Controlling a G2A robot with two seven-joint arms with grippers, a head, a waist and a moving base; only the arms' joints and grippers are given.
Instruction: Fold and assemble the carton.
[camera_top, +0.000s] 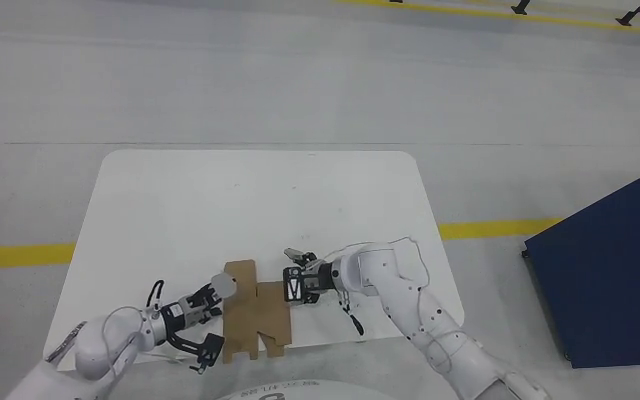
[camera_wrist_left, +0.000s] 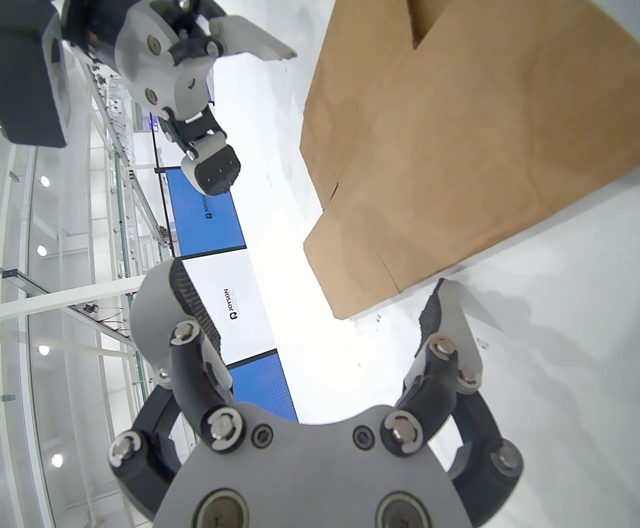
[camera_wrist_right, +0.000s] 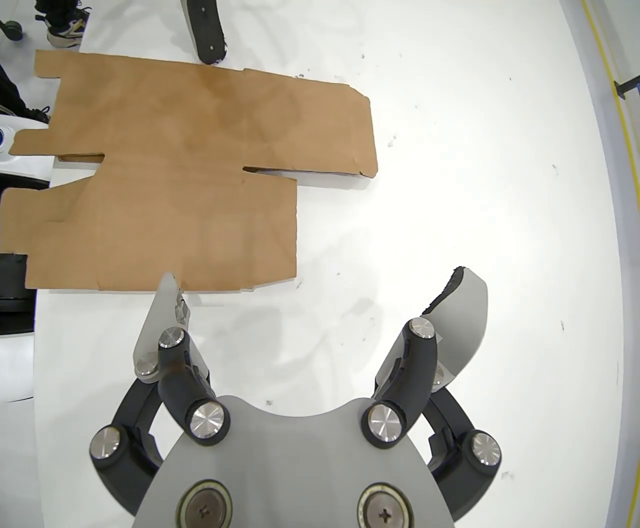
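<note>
Flanking the flat carton (camera_top: 255, 310) at opposite edges with left gripper (camera_wrist_left: 307, 285) and right gripper (camera_wrist_right: 315, 277), fingers (camera_wrist_right: 465, 300) of both spread, pinching nothing, likely poised to lift panels for folding.

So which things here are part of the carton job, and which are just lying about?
Job in hand:
- carton, lying flat and unfolded on the table
- left gripper, open, at one side of the carton
- right gripper, open, at the opposite side

Just about:
- blue panel, off the table to one side
- yellow line on the floor
</note>
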